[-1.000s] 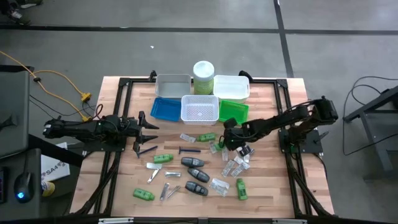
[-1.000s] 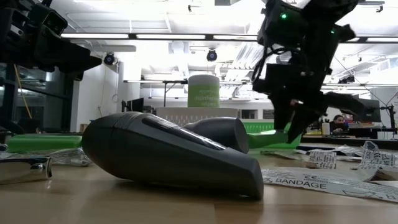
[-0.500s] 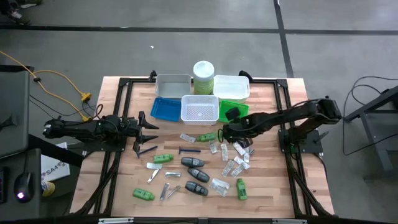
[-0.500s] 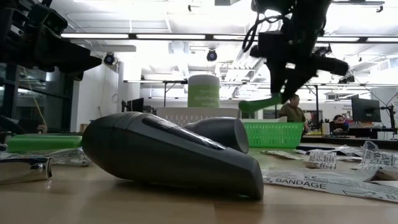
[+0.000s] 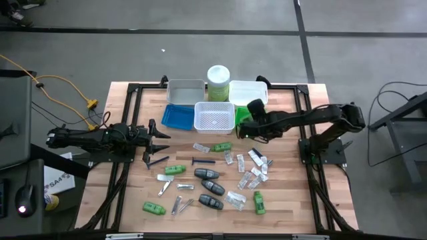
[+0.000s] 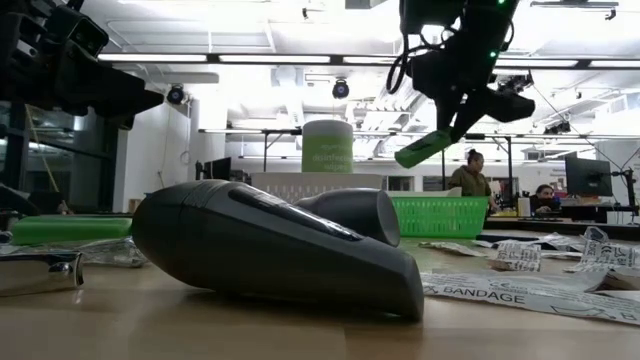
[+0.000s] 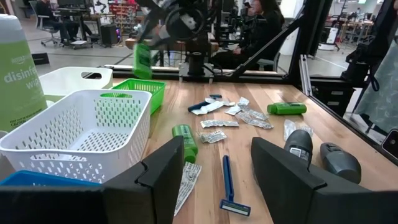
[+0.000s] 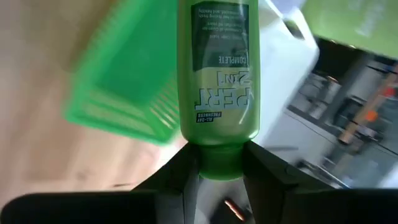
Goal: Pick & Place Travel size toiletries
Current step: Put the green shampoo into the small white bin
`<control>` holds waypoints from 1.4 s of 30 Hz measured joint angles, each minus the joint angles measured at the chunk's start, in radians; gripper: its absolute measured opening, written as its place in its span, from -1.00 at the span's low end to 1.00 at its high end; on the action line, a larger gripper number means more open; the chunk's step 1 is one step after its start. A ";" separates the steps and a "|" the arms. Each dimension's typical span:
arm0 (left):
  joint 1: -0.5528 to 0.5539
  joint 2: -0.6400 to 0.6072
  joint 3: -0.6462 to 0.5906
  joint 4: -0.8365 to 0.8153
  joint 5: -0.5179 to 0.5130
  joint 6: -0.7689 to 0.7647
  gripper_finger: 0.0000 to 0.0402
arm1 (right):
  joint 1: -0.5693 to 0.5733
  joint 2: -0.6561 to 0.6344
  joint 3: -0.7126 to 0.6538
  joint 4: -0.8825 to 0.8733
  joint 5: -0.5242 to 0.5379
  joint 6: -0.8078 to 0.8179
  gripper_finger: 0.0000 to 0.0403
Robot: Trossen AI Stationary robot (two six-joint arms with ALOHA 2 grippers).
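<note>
Travel-size toiletries lie scattered over the near half of the wooden table in the high view: green tubes, dark grey oval cases, a thin blue razor and clear packets. One small green plastic tube is off the table, carried in the right gripper, which hangs at the near edge of the green slatted plastic tray, just beside the white perforated basket. The left gripper waits well apart at the left side, its jaws parted and empty.

From the low view, the tube hangs tilted, one end clamped in the right gripper and its free end pointing down towards the green tray, which sits below it. A packet in front reads "BANDAGE".

Through the left wrist view, the tube hangs above the tray's far side. The tall pale-green canister shows the partial word "disinfe".

At the right wrist view, the jaws pinch the tube's cap end, its long axis running straight out from the fingers. Its label reads "PERT 2in1" and "COMPLETE". The tray lies off to one side, so I judge the release needs the tube brought squarely over it; the right arm is far nearer.
</note>
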 joint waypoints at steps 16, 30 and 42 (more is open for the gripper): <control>0.000 0.000 0.000 0.000 0.000 0.000 -0.06 | -0.271 0.007 0.000 0.453 0.203 -0.968 -0.53; 0.000 0.000 0.000 0.000 0.000 0.000 -0.06 | -0.401 0.162 -0.006 0.769 0.176 -1.279 -0.52; 0.000 0.000 0.000 0.000 0.000 0.000 -0.06 | -0.468 0.288 -0.007 0.809 0.247 -1.249 -0.52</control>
